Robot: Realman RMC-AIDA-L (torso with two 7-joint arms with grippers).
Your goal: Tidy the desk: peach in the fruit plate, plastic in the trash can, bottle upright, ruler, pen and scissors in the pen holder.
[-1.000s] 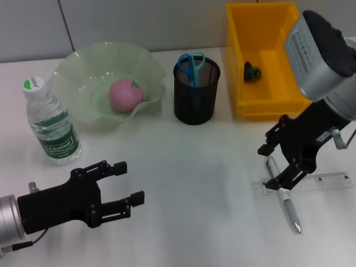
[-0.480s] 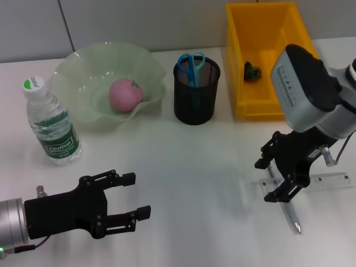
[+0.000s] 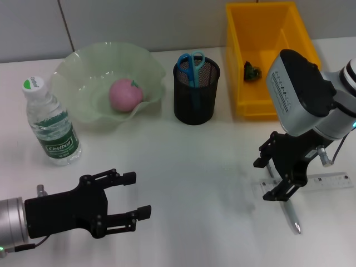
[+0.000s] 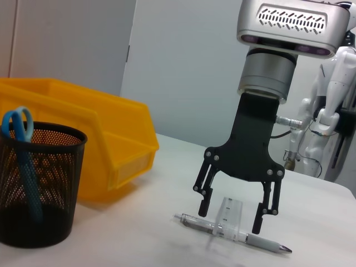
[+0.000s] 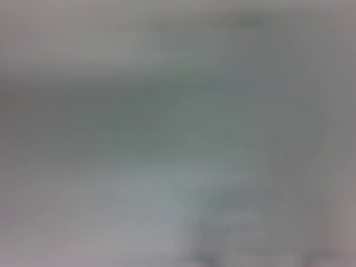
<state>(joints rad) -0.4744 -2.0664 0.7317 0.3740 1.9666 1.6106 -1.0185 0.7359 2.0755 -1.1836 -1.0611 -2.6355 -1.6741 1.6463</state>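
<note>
My right gripper [image 3: 266, 179] hangs open just above the table, its fingers straddling the silver pen [image 3: 288, 210] where it lies across the clear ruler [image 3: 328, 181]. The left wrist view shows the same: the right gripper [image 4: 230, 219] is open over the pen [image 4: 261, 241] and the ruler [image 4: 230, 210]. The blue-handled scissors [image 3: 192, 63] stand in the black mesh pen holder [image 3: 195, 97]. The pink peach [image 3: 125, 94] rests in the green fruit plate [image 3: 78, 72]. The water bottle [image 3: 50, 124] stands upright at the left. A green plastic scrap [image 3: 253, 71] lies in the yellow bin [image 3: 261, 33]. My left gripper [image 3: 136, 194] hovers open near the front left.
The yellow bin stands just behind my right arm, and the pen holder sits to the bin's left. The right wrist view shows only a grey blur.
My right gripper has come down lower over the pen and ruler. My left gripper drifted slightly right and toward the front, then held still.
</note>
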